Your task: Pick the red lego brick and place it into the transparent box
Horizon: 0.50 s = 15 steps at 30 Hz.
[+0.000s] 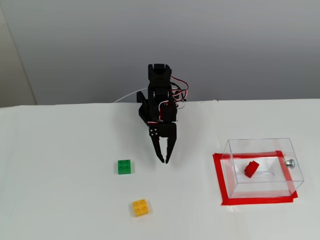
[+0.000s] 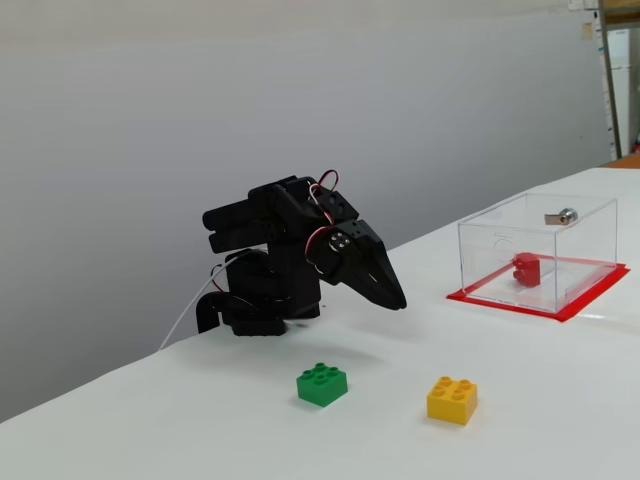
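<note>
The red lego brick (image 1: 251,168) (image 2: 526,269) lies tilted on the floor of the transparent box (image 1: 290,177) (image 2: 500,236), which stands at the right of the table in both fixed views. A small silver knob (image 1: 289,162) (image 2: 567,215) sits on one of its walls. My black gripper (image 1: 163,160) (image 2: 398,301) hangs above the table near its middle, pointing down, well to the left of the box. Its jaws are together with nothing between them.
A green brick (image 1: 124,166) (image 2: 322,384) and a yellow brick (image 1: 140,207) (image 2: 452,399) lie on the white table in front of the arm. Red tape (image 1: 218,176) (image 2: 590,297) frames the box's footprint. The arm's base (image 2: 250,300) stands by the back wall.
</note>
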Tool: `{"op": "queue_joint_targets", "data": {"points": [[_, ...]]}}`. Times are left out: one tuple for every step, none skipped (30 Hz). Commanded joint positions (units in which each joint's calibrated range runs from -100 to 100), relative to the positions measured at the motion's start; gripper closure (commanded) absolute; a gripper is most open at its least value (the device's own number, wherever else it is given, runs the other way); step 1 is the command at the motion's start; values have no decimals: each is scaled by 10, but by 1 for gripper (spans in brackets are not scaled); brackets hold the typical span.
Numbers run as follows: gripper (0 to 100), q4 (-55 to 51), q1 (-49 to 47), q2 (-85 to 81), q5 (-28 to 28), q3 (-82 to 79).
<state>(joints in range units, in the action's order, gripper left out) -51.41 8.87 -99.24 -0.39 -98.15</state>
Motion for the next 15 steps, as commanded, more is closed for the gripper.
{"op": "queue_joint_targets", "data": {"points": [[99, 5, 6, -6, 1, -10], [99, 5, 6, -6, 1, -10], [99, 5, 6, -6, 1, -10], [99, 4, 6, -6, 1, -10], [99, 3, 6, -6, 1, -10], [99, -5, 6, -6, -1, -9], [99, -20, 6, -6, -1, -5], [99, -40, 6, -6, 1, -1], [99, -59, 6, -6, 1, 7], [99, -83, 6, -6, 1, 17], [99, -114, 6, -6, 2, 25], [99, -148, 6, -7, 2, 33], [99, -175, 6, -7, 2, 43], [99, -202, 6, -7, 2, 50], [99, -231, 6, -7, 3, 57]]}}
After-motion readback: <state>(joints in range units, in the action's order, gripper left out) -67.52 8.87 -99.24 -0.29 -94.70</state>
